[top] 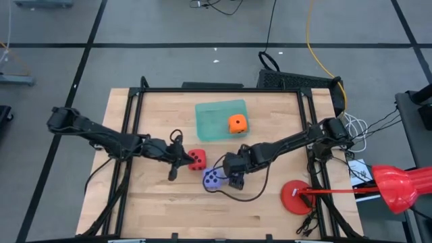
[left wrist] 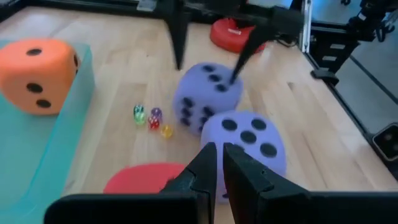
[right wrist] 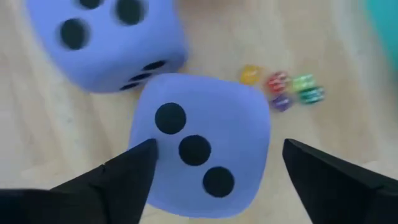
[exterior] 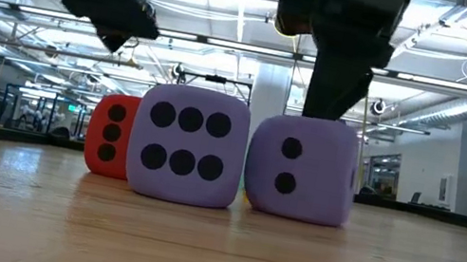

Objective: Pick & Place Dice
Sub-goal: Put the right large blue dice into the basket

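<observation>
A red die (top: 197,159) and a purple-blue die (top: 214,178) sit on the wooden table, and a second purple-blue die (right wrist: 199,149) sits beside them. An orange die (top: 237,123) rests in a teal tray (top: 212,115) farther back. My right gripper (right wrist: 217,146) is open, points down over the second purple-blue die, and has one finger on each side of it. My left gripper (left wrist: 217,162) is shut and hovers above the red die (left wrist: 146,177), touching nothing. My right gripper comes at the second purple-blue die from above, slanting down. One finger (right wrist: 134,168) overlaps the die's side edge (right wrist: 146,134); whether it touches I cannot tell. The other finger (right wrist: 323,174) stands clear. The die rests on the table.
Several tiny coloured dice (right wrist: 283,87) lie on the wood between the big dice and the tray. A red round object (top: 297,196) sits at the table's near right, with a red cone (top: 398,185) beyond the edge. Dark frame rails (top: 128,121) run along both sides.
</observation>
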{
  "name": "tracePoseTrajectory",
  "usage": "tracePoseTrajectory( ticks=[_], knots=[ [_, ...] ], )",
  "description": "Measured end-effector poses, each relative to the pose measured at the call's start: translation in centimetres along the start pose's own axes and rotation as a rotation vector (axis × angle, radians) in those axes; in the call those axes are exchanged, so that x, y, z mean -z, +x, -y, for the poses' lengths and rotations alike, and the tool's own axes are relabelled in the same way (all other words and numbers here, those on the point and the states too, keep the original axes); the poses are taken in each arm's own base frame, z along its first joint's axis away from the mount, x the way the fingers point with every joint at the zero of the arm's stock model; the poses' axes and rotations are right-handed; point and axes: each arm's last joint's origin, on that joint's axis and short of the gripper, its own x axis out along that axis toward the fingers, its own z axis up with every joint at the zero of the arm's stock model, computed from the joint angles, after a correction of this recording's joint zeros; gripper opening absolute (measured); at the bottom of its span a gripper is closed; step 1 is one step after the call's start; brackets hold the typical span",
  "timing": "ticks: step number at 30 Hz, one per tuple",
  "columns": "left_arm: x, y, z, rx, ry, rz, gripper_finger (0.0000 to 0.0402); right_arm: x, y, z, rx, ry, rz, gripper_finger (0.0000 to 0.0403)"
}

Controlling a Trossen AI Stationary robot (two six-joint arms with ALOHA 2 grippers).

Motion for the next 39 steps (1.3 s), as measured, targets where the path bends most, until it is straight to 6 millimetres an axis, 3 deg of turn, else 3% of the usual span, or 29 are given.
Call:
tracePoseTrajectory(
  ticks=[6,11,14,23,29,34,39],
  knots=[
    [-0.9,1.5,0.3,-0.005,0.004,-0.019,0.0035,0.6,-3.3,0.7,0.123,-0.037,0.123,0.0278],
    [-2.2,4.1,0.2,-0.029,0.021,-0.059,0.0035,1.9,-5.9,-0.1,0.147,-0.049,0.216,0.022],
    [-2.6,6.0,-0.2,-0.051,0.018,-0.088,0.0035,2.9,-6.3,-0.5,0.151,-0.041,0.243,0.0176],
    [-3.3,10.7,-2.2,-0.075,-0.018,-0.214,0.0035,7.2,-1.9,0.5,0.177,0.0,0.057,0.0013],
    [-4.5,13.4,-3.2,-0.129,-0.039,-0.354,0.0035,8.4,0.7,1.6,0.187,0.054,0.049,0.0018],
    [-5.6,14.0,-3.6,-0.149,-0.052,-0.4,0.0035,8.4,2.5,1.8,0.086,0.036,0.099,0.001],
    [-5.2,14.5,-4.2,-0.123,-0.096,-0.458,0.0035,8.0,3.1,1.6,0.026,0.007,0.186,0.0001]
  ],
)
